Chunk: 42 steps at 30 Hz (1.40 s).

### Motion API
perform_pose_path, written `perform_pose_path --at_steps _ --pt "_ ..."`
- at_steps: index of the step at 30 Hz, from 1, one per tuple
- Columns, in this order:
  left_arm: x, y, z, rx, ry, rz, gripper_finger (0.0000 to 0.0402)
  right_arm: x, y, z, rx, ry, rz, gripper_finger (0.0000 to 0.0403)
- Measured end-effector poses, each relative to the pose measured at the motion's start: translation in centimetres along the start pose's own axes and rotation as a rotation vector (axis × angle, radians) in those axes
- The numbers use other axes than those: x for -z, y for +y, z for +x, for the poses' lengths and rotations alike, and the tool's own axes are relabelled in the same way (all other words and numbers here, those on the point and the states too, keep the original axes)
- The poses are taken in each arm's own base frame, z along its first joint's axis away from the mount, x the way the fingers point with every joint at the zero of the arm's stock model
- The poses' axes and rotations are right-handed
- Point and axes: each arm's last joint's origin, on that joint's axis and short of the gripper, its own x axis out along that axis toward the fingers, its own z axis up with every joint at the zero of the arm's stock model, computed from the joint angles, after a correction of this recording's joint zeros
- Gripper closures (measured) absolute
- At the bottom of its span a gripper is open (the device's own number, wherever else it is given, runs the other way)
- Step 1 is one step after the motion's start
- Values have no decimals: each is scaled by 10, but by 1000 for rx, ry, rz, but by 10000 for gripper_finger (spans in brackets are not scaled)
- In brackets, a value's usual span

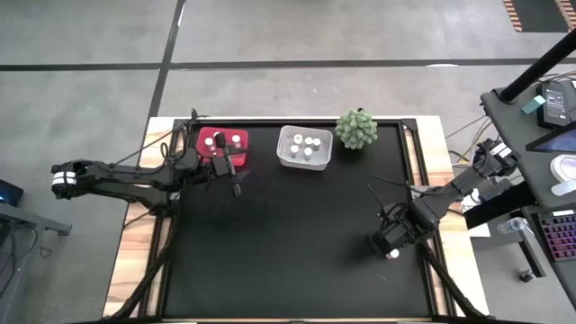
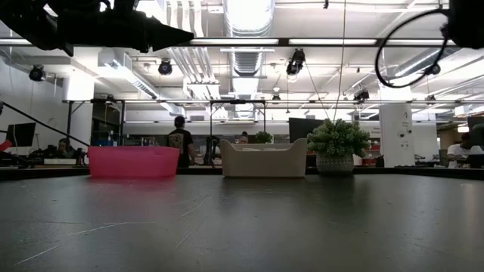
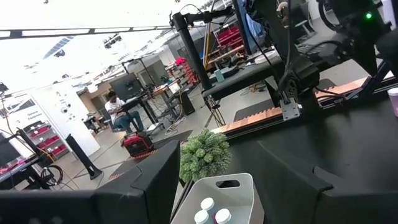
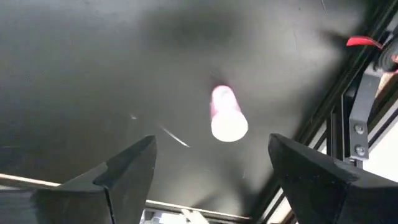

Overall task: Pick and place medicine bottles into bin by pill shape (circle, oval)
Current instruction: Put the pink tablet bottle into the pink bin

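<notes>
Hovering wide-open right gripper (image 4: 211, 171) over seemingly lone bottle (image 4: 227, 115).

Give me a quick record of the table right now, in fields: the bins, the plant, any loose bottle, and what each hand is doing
red bin: far left of mat, white-capped bottles inside
light-grey plastic bin: beside it, white-capped bottles inside
green spiky plant: right of the light-grey bin
loose bottle: one small white-capped pink bottle on the black mat, near the right edge
right hand: open, above the loose bottle, not gripping it
left hand: over the red bin
</notes>
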Motion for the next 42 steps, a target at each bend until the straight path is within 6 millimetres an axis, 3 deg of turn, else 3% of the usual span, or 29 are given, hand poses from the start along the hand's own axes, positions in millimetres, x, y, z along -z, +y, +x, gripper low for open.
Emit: perform_pose_path --at_steps 15,20,42 --pt "0 0 0 0 1 0 207 4 -15 55 25 58 5 111" --pt "0 0 0 0 1 0 207 3 -15 63 3 68 -2 121" --pt "0 0 0 0 1 0 207 2 -17 65 9 63 24 296"
